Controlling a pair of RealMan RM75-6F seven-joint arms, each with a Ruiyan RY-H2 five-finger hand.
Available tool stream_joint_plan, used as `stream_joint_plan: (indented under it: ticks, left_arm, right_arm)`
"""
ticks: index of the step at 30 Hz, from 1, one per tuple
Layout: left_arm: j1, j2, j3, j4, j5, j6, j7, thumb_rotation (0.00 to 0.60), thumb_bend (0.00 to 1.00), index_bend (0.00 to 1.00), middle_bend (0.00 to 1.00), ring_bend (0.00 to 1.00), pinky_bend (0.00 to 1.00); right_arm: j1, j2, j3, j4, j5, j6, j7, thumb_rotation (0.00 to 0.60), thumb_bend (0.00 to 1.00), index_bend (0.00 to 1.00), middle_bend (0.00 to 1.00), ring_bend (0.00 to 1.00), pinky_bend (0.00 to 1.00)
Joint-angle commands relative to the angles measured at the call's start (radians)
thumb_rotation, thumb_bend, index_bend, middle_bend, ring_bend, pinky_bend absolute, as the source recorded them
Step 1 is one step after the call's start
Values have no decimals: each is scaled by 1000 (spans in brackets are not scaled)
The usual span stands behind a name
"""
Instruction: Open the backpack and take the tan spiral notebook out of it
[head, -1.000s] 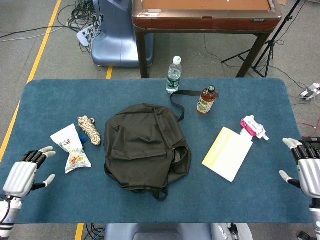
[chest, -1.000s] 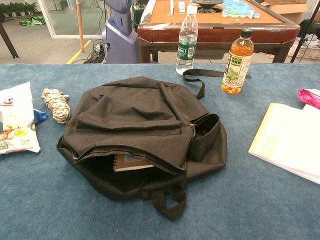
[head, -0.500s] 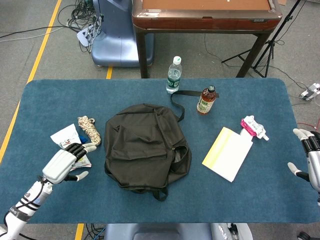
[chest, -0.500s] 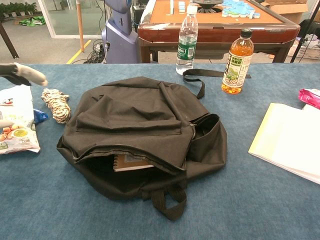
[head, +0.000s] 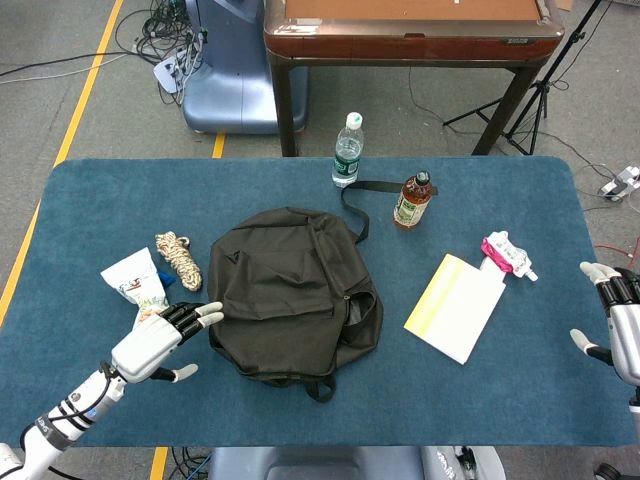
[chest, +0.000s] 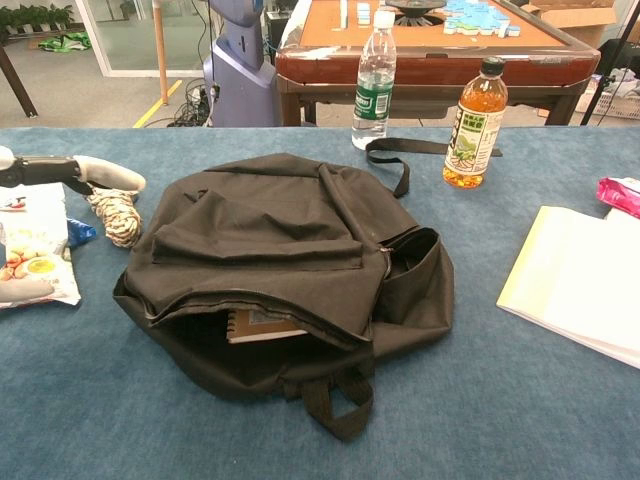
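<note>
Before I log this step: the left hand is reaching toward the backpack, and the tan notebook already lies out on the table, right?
Not quite. The left hand does reach toward the backpack, but the tan notebook is inside its open mouth, as the chest view shows.

notebook (chest: 262, 325) mostly hid in backpack (chest: 280, 250) | right robot hand (head: 618, 325) cut by edge

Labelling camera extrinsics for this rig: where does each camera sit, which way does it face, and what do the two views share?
Head view: high above the table's near edge, looking steeply down on the whole blue table; shows the left hand with fingers spread beside the backpack, and the right hand at the right edge.
Chest view: low at the near edge, looking across the table at the backpack's open mouth, where the tan spiral notebook shows; only left-hand fingers enter at left.
Shared: backpack, water bottle, tea bottle, rope bundle, left hand.
</note>
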Motion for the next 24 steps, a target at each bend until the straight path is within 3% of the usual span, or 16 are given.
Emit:
stream_joint_plan:
  ticks: [1, 9, 19, 24]
  left_arm:
    - [-11, -23, 1, -7, 3, -3, 10, 600, 218, 106, 89, 108, 139]
    - [-67, -74, 7, -32, 21, -54, 40, 600, 218, 92, 70, 86, 129]
    - [-124, -150, 6, 12, 11, -97, 26, 600, 217, 94, 70, 86, 129]
    - [-154, -193, -6, 49, -14, -122, 9, 600, 217, 148, 70, 86, 129]
  right_arm:
    - [-2, -2, -1, 1, 1, 2, 3, 600, 50, 193, 207, 161, 237]
    - [-16, 4, -4, 8, -6, 23, 24, 600, 50, 193, 207, 161, 237]
    - [-29, 6, -13, 14, -10, 32, 39, 600, 50, 193, 206, 161, 237]
    - [-33, 8, -13, 17, -8, 36, 43, 600, 49, 193, 206, 161, 237]
